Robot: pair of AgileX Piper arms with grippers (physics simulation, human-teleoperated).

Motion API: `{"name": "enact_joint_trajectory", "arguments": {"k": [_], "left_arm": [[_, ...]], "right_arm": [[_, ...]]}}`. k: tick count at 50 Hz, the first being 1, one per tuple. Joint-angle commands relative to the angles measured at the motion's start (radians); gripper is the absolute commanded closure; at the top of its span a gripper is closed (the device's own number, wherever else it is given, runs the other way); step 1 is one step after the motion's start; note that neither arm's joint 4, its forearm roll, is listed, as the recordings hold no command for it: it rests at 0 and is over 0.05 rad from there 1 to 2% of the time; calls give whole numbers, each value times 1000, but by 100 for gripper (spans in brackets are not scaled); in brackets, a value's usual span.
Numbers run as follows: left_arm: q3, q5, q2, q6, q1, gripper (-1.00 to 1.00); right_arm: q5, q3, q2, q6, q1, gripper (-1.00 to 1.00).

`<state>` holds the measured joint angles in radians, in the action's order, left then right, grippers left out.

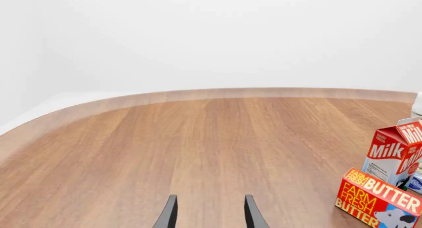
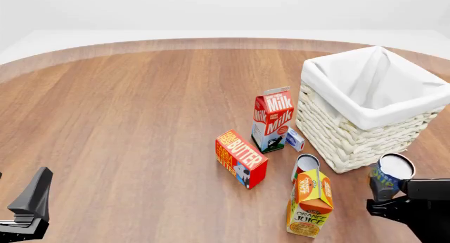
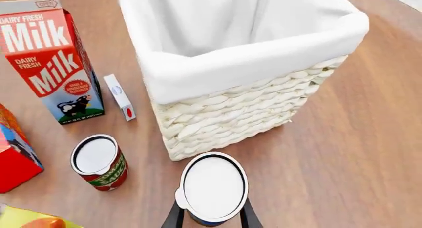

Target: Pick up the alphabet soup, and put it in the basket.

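Observation:
The alphabet soup [image 3: 212,187] is a blue-labelled can with a pale flat lid, standing between my right gripper's [image 3: 211,217] fingers, which are shut on it. In the front view the can [image 2: 391,175] is at the near right, just in front of the basket's [image 2: 344,143] near corner and slightly tilted. I cannot tell whether it is off the table. The cream wicker basket [image 3: 218,119] with a white liner is open and empty. My right gripper [image 2: 388,193] comes in from the bottom right. My left gripper [image 1: 211,214] is open and empty over bare wood at the near left [image 2: 28,206].
A red-and-white labelled can [image 2: 306,166] [image 3: 99,161] stands left of the soup. An orange juice carton [image 2: 309,203], a butter box [image 2: 241,157], a milk carton [image 2: 273,119] [image 3: 49,60] and a small white box [image 2: 294,139] stand left of the basket.

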<state>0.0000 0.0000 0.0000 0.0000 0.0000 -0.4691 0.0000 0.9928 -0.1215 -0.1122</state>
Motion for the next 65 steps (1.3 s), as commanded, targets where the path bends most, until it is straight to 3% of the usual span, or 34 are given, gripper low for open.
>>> {"name": "enact_joint_trajectory", "arguments": {"k": [1,10,20,30,65], "left_arm": [[0,0,0,0,0,-100],[0,0,0,0,0,-100],[0,0,0,0,0,-100],[0,0,0,0,0,-100],[0,0,0,0,0,-100]], "right_arm": [[168,0,-228,-13,-11,100],[217,-5,-291,-22,-3,100],[356,-70,-409,-46,-11,100],[428,-133,-453,-63,-5,100],[494,-254,-474,-110,2,100]]}}
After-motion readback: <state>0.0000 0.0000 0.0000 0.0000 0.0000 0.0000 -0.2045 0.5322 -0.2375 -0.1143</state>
